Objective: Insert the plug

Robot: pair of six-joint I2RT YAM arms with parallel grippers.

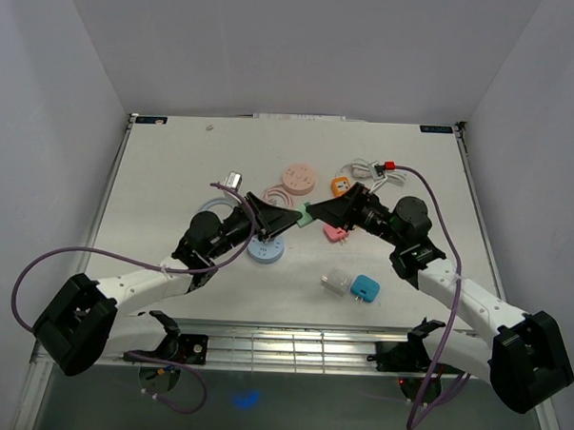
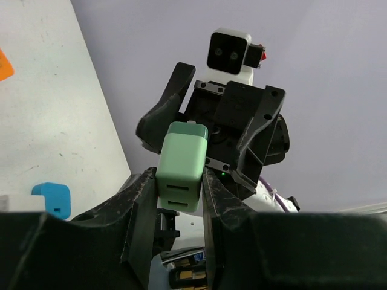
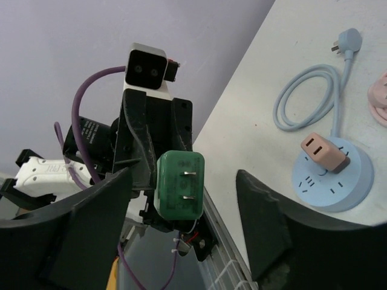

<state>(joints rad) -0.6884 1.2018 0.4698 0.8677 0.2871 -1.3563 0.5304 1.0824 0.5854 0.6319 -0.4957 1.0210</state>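
Near edge: the left arm (image 1: 131, 289) and the right arm (image 1: 469, 304) reach in from their bases and meet nose to nose above the middle of the table (image 1: 175, 162).
Foreground, on the table: a white adapter (image 1: 335, 282) and a teal adapter (image 1: 365, 289) lie side by side in front of the right arm.
Left gripper (image 2: 179, 181): clamped on the green plug (image 2: 181, 163), one finger flat against each side of it.
Green plug: held in the air between the two grippers, its two prongs facing the right wrist camera.
Right gripper (image 3: 181, 199): fingers spread wide to either side of the plug, touching nothing.
Below the meeting point: a round blue power hub (image 3: 335, 178) sits on the table with a pink plug (image 3: 325, 151) seated in its top and its pale blue cord (image 3: 305, 90) looped beside it.
Just beyond: a small pink adapter (image 1: 336, 233) lies on the table near the right gripper.
Far side: a round pink hub (image 1: 298, 179), an orange adapter (image 1: 339, 187) and a coiled white cable (image 1: 358, 169).
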